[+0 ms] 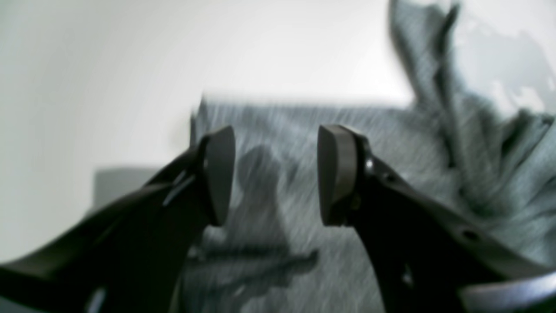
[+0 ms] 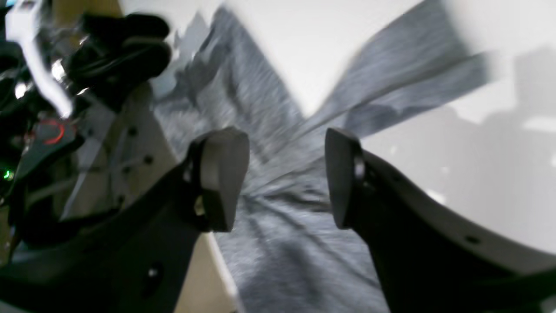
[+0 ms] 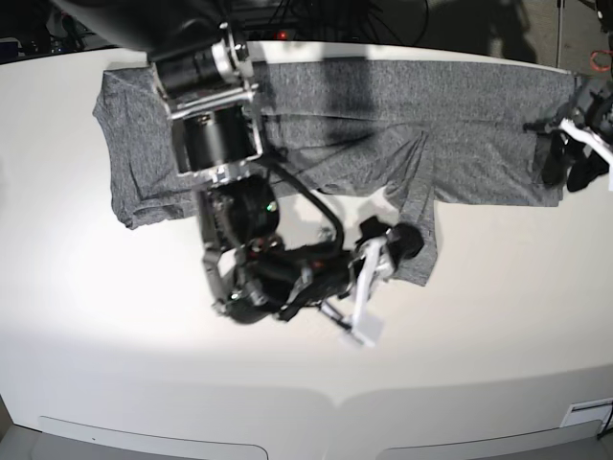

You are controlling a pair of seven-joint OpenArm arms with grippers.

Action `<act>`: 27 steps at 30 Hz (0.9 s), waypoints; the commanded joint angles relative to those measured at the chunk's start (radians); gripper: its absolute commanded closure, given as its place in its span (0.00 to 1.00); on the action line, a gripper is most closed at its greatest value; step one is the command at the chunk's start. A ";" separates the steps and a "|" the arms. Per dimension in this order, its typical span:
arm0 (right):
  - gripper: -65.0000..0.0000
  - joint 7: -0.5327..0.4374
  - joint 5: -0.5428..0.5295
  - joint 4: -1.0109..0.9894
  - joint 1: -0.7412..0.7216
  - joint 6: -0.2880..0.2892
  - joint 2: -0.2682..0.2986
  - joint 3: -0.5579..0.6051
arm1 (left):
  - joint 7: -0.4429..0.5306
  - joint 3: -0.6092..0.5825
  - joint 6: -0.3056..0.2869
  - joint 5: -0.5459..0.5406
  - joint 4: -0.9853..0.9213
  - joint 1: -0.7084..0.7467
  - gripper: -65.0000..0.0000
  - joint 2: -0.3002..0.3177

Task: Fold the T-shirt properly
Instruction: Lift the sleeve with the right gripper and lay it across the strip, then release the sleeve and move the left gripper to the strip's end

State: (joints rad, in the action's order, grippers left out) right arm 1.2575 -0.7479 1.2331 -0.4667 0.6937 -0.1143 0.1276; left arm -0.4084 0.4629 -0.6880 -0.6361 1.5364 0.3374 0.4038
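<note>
We see the right gripper (image 3: 407, 240) on the left of the base view with its pads apart, holding nothing, hanging high above the jutting flap of the T-shirt (image 3: 383, 134), which lies spread along the far side of the table (image 3: 96, 364). The cloth beneath that gripper is bunched where sleeve meets body (both wrist views are blurred), so we judge a pinch there could catch two layers and drag the whole shirt crooked. Further right, the left gripper (image 1: 276, 174) also stands open and empty above a flat grey panel, its edge just ahead; closing short of that edge could grab only air or wrinkle the thin knit.
</note>
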 commanded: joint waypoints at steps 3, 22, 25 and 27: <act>0.51 -0.071 0.095 0.017 -0.044 0.004 0.086 -0.066 | -0.005 -0.041 -0.008 -0.018 0.079 -0.040 0.55 0.003; 0.51 -0.090 0.168 0.017 0.230 0.004 0.483 -0.471 | -0.051 -0.666 0.410 0.446 0.032 -0.423 0.55 -0.173; 0.51 -0.090 0.161 0.017 0.264 0.004 0.489 -0.527 | -0.050 -0.703 0.412 0.479 -0.077 -0.478 0.55 -0.211; 0.51 -0.090 0.162 0.017 0.280 0.004 0.495 -0.552 | -0.049 -0.708 0.417 0.504 -0.165 -0.517 0.55 -0.238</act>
State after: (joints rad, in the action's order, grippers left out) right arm 1.1778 -0.5755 1.2331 -0.1677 0.6930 0.3595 -0.4198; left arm -0.4793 -0.2485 -0.2695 -0.1211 1.3483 -0.1577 0.1631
